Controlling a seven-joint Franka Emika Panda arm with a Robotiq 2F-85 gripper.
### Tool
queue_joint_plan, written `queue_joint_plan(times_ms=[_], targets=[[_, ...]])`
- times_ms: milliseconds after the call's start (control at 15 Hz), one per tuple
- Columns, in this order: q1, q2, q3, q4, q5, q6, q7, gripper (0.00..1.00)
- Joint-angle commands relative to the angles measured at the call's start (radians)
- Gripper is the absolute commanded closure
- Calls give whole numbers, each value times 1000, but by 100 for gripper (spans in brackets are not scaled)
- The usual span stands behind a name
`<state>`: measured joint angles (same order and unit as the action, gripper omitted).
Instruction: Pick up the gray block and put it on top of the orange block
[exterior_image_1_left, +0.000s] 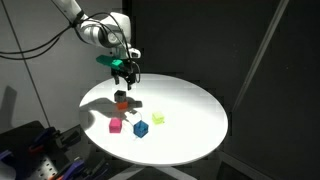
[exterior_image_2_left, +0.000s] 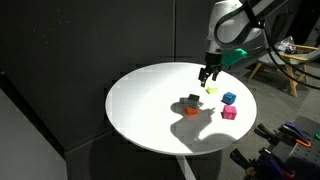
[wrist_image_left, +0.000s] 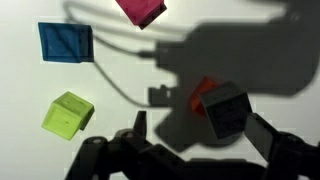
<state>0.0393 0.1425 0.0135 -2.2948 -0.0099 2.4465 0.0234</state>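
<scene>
Arm angled down; claw open (empty) above gray block atop orange block.

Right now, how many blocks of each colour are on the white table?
gray block: 1
orange block: 1
pink block: 1
blue block: 1
yellow-green block: 1
Total: 5 blocks

On the surface, the upper block sits on the lower block, slightly askew and well inward from the edge. Nearer the front edge in an exterior view lie the left block, the middle block and the right block, all apart.
</scene>
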Motion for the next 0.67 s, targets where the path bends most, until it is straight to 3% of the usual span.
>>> queue_joint_plan(times_ms=[0, 333, 600], targets=[[-14, -100, -11, -69, 26, -26, 83, 0], [-31, -196, -27, -116, 2, -128, 157, 0], [-42, -268, -27, -145, 9, -189, 131, 0]])
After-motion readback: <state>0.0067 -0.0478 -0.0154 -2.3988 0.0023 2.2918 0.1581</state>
